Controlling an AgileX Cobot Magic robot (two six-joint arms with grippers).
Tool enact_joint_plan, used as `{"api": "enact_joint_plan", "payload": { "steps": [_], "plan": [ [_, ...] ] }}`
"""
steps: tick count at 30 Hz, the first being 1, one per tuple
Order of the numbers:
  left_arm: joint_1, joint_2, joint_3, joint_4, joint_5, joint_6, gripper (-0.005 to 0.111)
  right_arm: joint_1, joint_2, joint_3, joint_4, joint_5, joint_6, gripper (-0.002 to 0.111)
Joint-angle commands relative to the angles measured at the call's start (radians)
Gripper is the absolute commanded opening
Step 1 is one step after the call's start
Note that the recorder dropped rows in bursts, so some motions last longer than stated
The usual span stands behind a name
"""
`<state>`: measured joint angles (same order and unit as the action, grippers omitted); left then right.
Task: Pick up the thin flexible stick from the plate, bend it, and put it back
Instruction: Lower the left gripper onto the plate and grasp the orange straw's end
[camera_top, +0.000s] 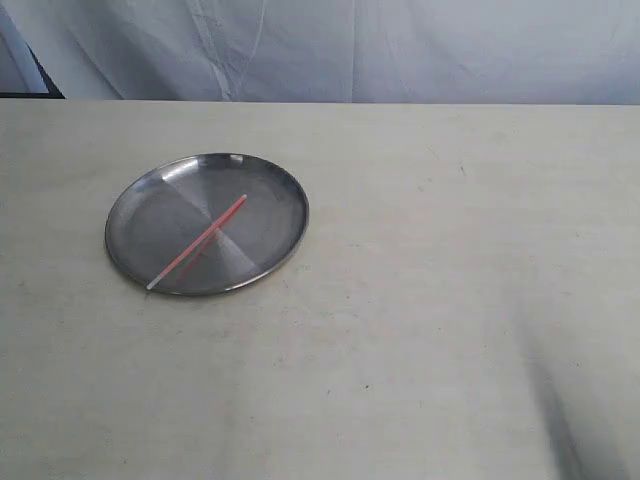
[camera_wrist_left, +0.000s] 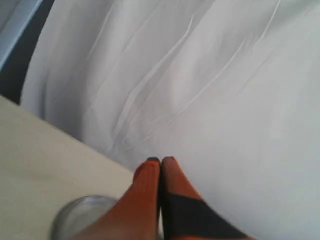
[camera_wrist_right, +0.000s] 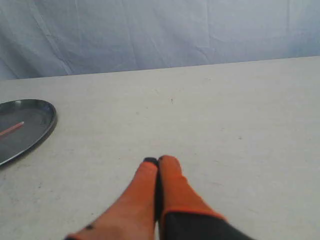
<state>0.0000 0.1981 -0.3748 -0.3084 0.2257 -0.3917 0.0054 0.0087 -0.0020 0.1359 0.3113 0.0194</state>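
Resting on the plate (camera_top: 160, 200), the stick (camera_top: 197, 242) shows whole only in exterior view.

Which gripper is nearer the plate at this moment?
Left. The left gripper, shut, is high in the air, short of the plate, whose rim shows beyond it. The right gripper, also shut, is over the table with the plate well away from it.

Plate (camera_top: 150, 215) is silver-grey, stick (camera_top: 198, 242) pinkish-red with white tip, bench (camera_top: 450, 300) cream; left pincer (camera_wrist_left: 160, 161) and right pincer (camera_wrist_right: 157, 161) are orange and black.
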Motion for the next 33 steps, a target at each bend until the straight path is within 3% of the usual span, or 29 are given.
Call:
{"api": "enact_joint_plan", "payload": {
  "steps": [1,6,9,12,18,21,33],
  "plan": [
    [-0.004,0.335,-0.277,0.02,0.35,0.365,0.0,-0.005,-0.004,0.002,-0.003,-0.008,0.0,-0.001],
    [-0.004,0.73,-0.503,-0.26,0.604,0.72,0.0,-0.005,-0.004,0.002,0.007,-0.008,0.0,-0.001],
    [-0.004,0.939,-0.59,-0.353,0.661,0.861,0.0,-0.005,-0.004,0.002,0.007,-0.008,0.0,-0.001],
    [-0.021,1.096,-0.667,-0.355,0.673,0.92,0.007,-0.005,-0.004,0.002,0.007,-0.008,0.0,-0.001],
    [-0.082,1.34,-0.772,-0.326,0.719,0.953,0.04,-0.005,-0.004,0.002,0.007,-0.008,0.0,-0.001],
    [-0.122,1.438,-0.812,-0.288,0.715,0.952,0.052,-0.005,-0.004,0.002,0.007,-0.008,0.0,-0.001],
    [-0.222,1.717,-0.928,-0.078,0.711,0.818,0.052,-0.005,-0.004,0.002,0.008,-0.008,0.0,-0.001]
  ]
}}
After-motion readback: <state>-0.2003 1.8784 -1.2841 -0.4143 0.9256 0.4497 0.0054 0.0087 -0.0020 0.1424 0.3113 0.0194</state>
